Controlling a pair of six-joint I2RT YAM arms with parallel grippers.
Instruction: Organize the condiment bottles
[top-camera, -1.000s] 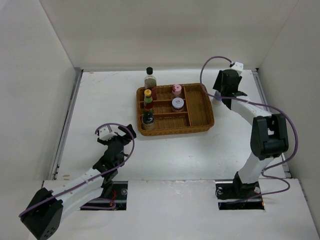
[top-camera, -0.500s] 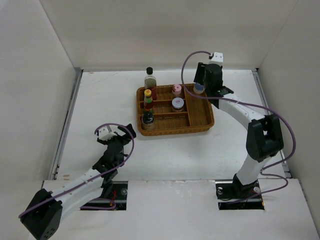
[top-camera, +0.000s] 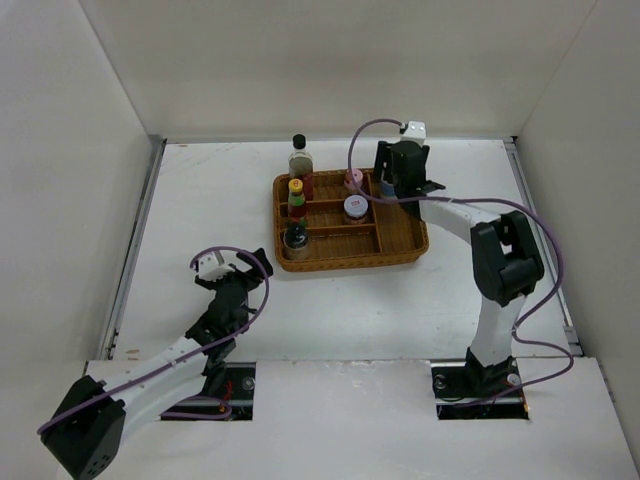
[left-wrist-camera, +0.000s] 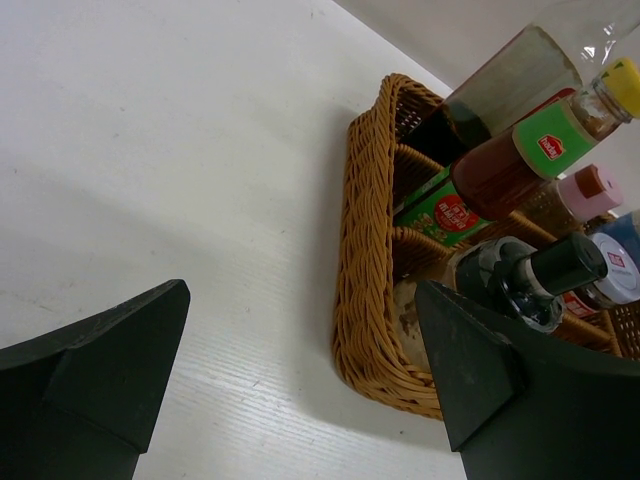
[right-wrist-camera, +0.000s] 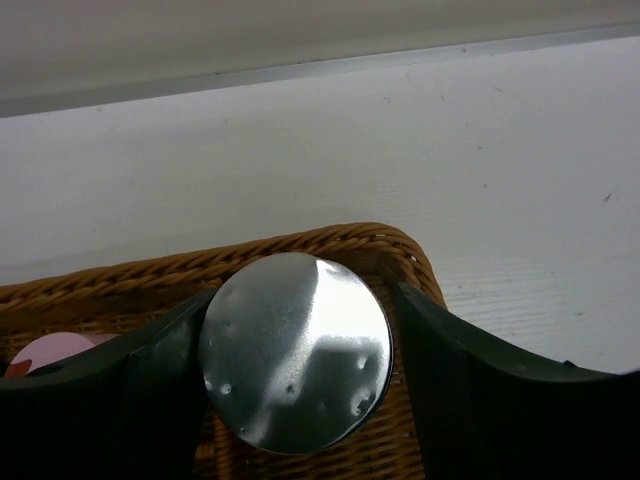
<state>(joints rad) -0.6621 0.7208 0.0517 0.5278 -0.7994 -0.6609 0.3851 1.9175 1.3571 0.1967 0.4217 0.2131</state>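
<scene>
The brown wicker tray (top-camera: 400, 240) holds a tall clear black-capped bottle (top-camera: 300, 155), a red yellow-capped sauce bottle (top-camera: 297, 196) and a dark squat bottle (top-camera: 295, 236) along its left side. It also holds a pink-lidded jar (top-camera: 353, 180) and a lavender-lidded jar (top-camera: 355, 208) in the middle. My right gripper (top-camera: 393, 180) is opening around the white blue-banded cylinder (top-camera: 387, 186) above the tray's back right part. The right wrist view shows its shiny round end (right-wrist-camera: 295, 350) between the fingers (right-wrist-camera: 480, 400). My left gripper (top-camera: 236, 272) is open and empty on the near left.
The left wrist view shows the tray's near left corner (left-wrist-camera: 365, 300) close ahead, with the bottles (left-wrist-camera: 520, 155) leaning over it. White walls close the table at the back and both sides. The right arm's cable loops above the tray's back edge.
My right gripper has swung left with the cylinder, from beside the tray's right edge to above its back right part. The left arm has not moved.
</scene>
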